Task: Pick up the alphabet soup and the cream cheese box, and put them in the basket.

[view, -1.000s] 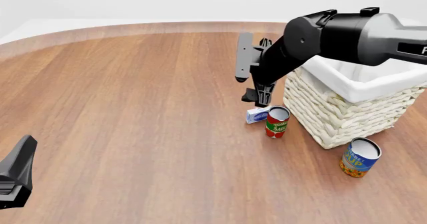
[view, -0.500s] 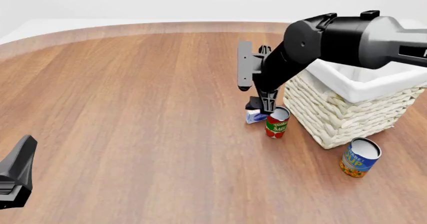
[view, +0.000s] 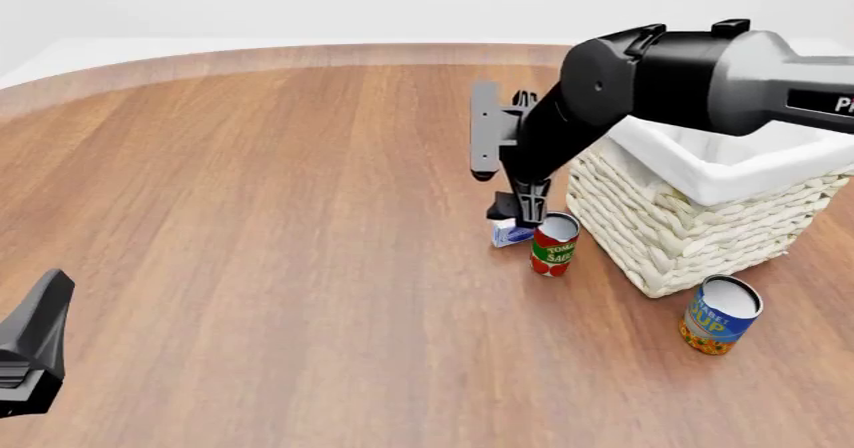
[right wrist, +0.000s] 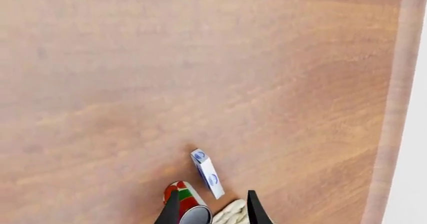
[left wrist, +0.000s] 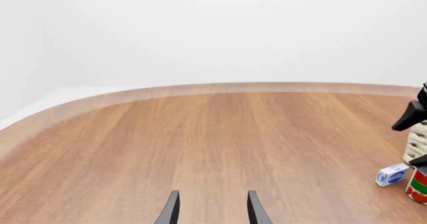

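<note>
The cream cheese box (view: 511, 232) lies on the table beside the red tomato can (view: 554, 244), close to the basket (view: 694, 218). My right gripper (view: 519, 208) hangs open just above the box, pointing down. In the right wrist view the box (right wrist: 206, 173) lies ahead of the open gripper (right wrist: 210, 211), not between the fingers. The alphabet soup (view: 719, 314) stands upright in front of the basket, seen only in the front view. My left gripper (view: 30, 358) is open and empty at the near left; its fingers (left wrist: 170, 211) show in the left wrist view.
The red tomato can (right wrist: 185, 204) stands right beside the box, against the basket's wall (right wrist: 230, 215). In the left wrist view the box (left wrist: 391, 175), the can (left wrist: 417, 185) and the basket (left wrist: 417, 143) sit at the far right. The table's curved far edge (view: 267, 56) runs behind.
My right gripper has come down closer to the cream cheese box, then shifted slightly left. The left arm, the cans and the box have not moved.
</note>
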Controlling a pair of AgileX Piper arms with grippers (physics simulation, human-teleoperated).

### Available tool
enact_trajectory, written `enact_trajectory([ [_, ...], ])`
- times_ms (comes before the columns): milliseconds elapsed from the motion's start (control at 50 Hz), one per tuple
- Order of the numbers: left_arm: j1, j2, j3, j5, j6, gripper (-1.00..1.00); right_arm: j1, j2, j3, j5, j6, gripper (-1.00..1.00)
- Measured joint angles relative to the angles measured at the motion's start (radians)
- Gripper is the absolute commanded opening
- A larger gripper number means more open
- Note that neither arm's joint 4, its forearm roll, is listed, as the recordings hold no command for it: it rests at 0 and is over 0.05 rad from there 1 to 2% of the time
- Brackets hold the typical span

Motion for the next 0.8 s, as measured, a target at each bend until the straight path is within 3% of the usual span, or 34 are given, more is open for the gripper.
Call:
enact_trajectory([
  [800,0.000,0.003,-0.002,-0.001,0.000,1.00,0.008,0.108,-0.054,0.007,-0.008,1.00],
])
